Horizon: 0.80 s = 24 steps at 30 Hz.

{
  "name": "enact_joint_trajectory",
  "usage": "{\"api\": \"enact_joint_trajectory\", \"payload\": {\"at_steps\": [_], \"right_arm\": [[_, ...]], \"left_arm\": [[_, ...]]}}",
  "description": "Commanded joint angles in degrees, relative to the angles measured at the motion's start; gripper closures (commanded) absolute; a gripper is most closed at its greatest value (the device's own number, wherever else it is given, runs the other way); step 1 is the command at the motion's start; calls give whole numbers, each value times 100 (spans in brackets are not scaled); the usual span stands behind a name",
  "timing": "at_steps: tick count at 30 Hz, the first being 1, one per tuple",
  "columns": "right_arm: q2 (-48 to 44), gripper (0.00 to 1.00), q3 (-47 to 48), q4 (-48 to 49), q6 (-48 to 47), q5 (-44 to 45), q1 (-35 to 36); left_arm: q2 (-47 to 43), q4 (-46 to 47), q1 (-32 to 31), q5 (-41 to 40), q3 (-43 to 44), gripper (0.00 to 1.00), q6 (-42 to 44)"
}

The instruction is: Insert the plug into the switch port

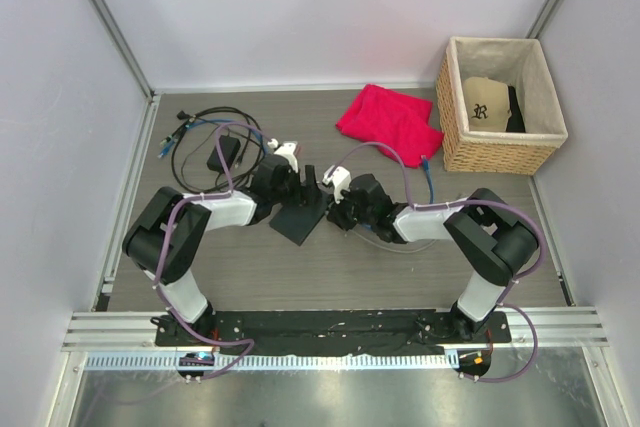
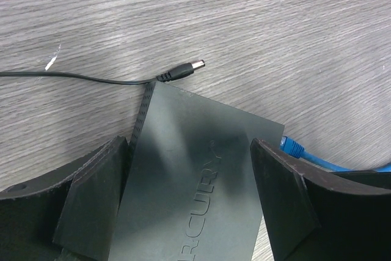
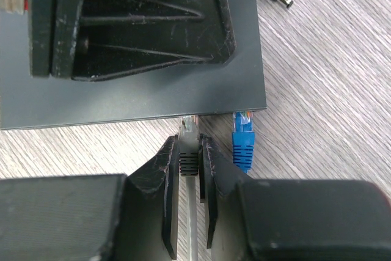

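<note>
Right gripper pinches plug at switch edge, centre frame; left gripper, closed on switch's sides, could keep it from sliding if plug jams

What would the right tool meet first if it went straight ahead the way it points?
The switch, at its socket edge. The grey plug pinched in the right tool has its tip right at that edge, beside the blue plug. Port alignment isn't visible.

The desk has a grey wood-grain top, evenly lit. Pale panel walls rise behind it and at both its sides, with grey metal posts at its far corners.
</note>
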Motion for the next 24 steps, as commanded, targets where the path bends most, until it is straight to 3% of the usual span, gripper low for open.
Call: {"api": "enact_joint_trajectory", "payload": {"at_steps": [1,10,16,19,24], "right_arm": [[-151,99,745,1517,-60,43,63],[-72,99,913,1517,-156,-1,63],[-362,92,422,1034,-201,201,63],[-608,85,78,779,-148,341,63],[-916,61,-264,182,-130,421,63]], "left_arm": [[216,-296,-786,1782,-221,18,-932],[163,-217,-954,1905,-230,20,-1073],[-21,-1016,-691,966,16,18,-695],[-83,-1227,-541,500,139,14,-599],[-215,-1807,-488,-738,473,5,-475]]}}
